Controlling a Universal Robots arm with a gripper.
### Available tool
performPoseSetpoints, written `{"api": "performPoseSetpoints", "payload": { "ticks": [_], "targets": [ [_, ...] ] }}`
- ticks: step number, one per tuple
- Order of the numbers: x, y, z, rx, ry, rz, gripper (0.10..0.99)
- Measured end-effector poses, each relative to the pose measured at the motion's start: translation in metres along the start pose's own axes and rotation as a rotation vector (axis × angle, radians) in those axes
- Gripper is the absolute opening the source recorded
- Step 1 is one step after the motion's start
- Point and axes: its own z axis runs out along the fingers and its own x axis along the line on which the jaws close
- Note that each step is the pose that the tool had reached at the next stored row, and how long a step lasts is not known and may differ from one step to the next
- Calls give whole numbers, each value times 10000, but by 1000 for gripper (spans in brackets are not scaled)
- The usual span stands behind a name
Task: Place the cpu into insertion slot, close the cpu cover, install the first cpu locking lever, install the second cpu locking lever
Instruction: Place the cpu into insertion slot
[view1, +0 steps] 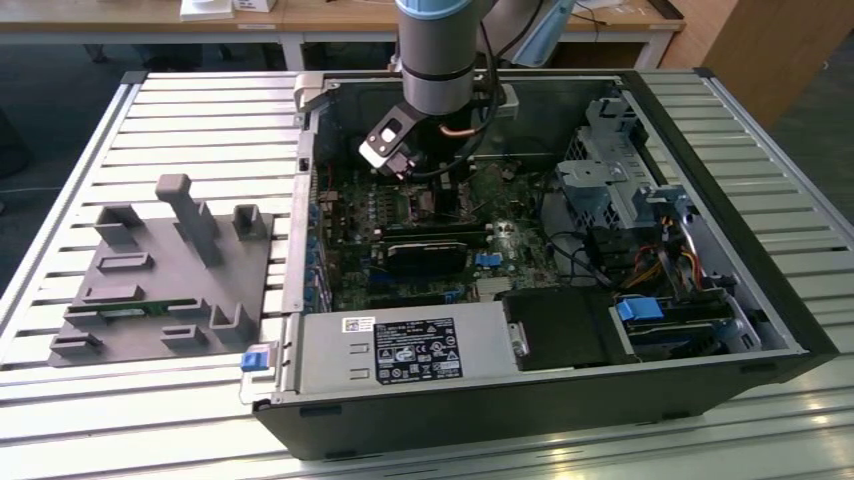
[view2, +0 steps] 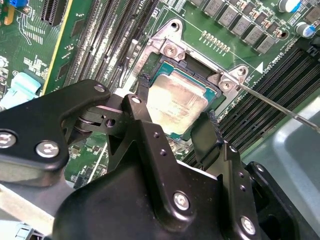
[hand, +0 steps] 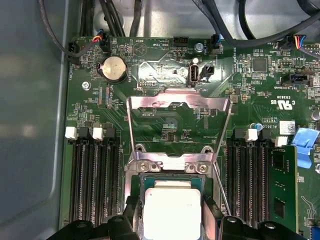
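Black matte claw (view2: 176, 103) straddles flat silvery-beige cpu (hand: 172, 212) in dark-framed insertion slot (view2: 197, 70); grip state: cannot tell. Thin silvery cpu cover (hand: 150, 100) raised.

The arm (view1: 438, 40) descends almost vertically from above, with the gripper (view2: 174, 102) at its end pointing downward.

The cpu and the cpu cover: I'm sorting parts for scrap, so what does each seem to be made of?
The small square pale silvery-beige cpu looks metal-topped with a matte finish: it gives dull, even glare in both wrist views. The thin silvery cut-out cpu cover frame, hinged open, looks like stamped sheet metal, perhaps steel: bright patchy reflections and thin edges.
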Motion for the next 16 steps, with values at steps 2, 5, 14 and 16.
{"api": "performPoseSetpoints", "payload": {
  "ticks": [2,5,14,16],
  "targets": [
    [1,0,-2,0,-1,8,612],
    [1,1,-11,-2,2,13,612],
    [2,5,-52,34,-1,34,612],
    [1,7,-62,51,-3,39,612]
  ]
}}
